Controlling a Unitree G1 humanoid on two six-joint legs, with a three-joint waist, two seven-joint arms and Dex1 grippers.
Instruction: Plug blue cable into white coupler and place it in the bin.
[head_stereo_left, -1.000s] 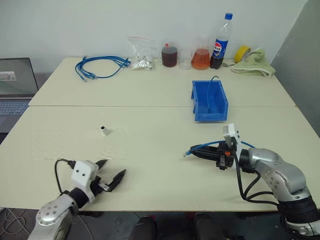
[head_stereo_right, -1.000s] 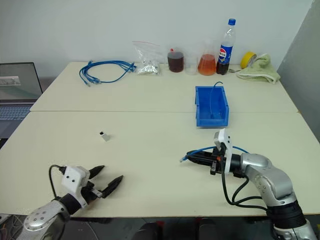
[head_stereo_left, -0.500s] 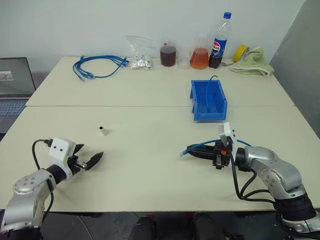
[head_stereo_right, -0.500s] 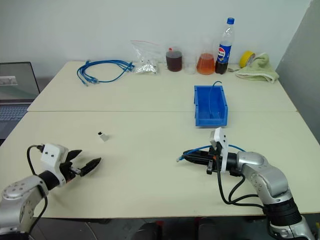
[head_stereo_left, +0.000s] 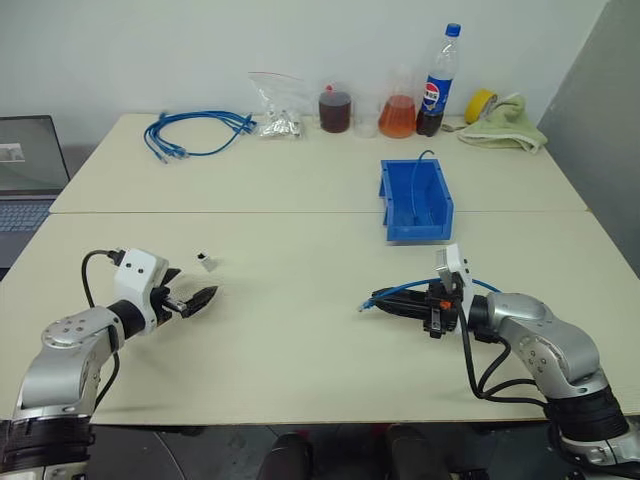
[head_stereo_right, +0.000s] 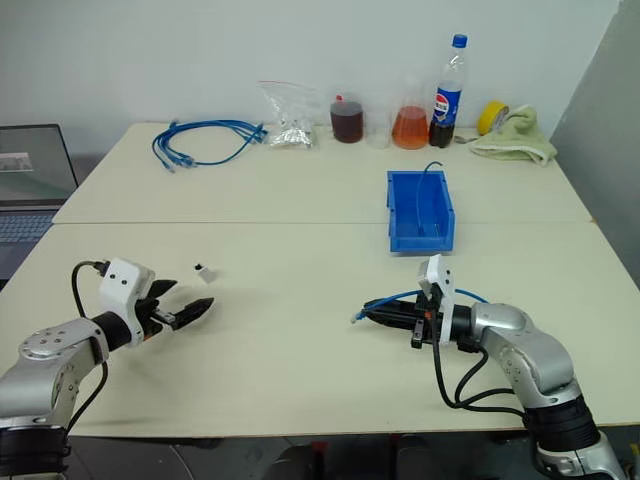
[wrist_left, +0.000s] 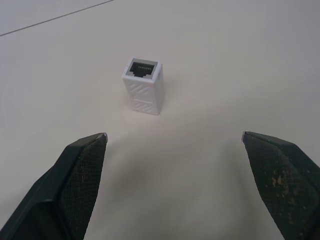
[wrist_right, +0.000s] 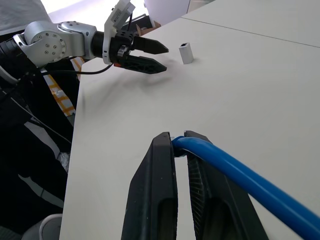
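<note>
Your left gripper (head_stereo_left: 195, 299) hovers low over the near-left part of the table (head_stereo_left: 300, 240) with its jaws spread wide and nothing between them. The coupler (head_stereo_left: 207, 262) stands on the table just beyond the fingertips, a little farther from you; in the left wrist view the coupler (wrist_left: 142, 86) sits upright ahead of the two fingers (wrist_left: 75, 180), apart from both, with its dark socket facing up.

Your right gripper (head_stereo_left: 395, 303) is at the near right, pointing left across the table, and its jaws are clenched on the cable (head_stereo_left: 415, 290). The right wrist view shows the cable (wrist_right: 235, 175) pinched between the black fingers (wrist_right: 160, 200). The clear plug end pokes out to the left of the fingertips, and the rest of the cable loops back over the wrist.

The bin (head_stereo_left: 417, 201) rests on the far-right side of the table, beyond your right gripper and well apart from it, with a thin cable standing in it. A coiled bundle (head_stereo_left: 195, 133) of blue cables lies at the far left. Bottles (head_stereo_left: 440, 80) and jars line the far edge, and a laptop (head_stereo_left: 30, 170) sits off the left side.
</note>
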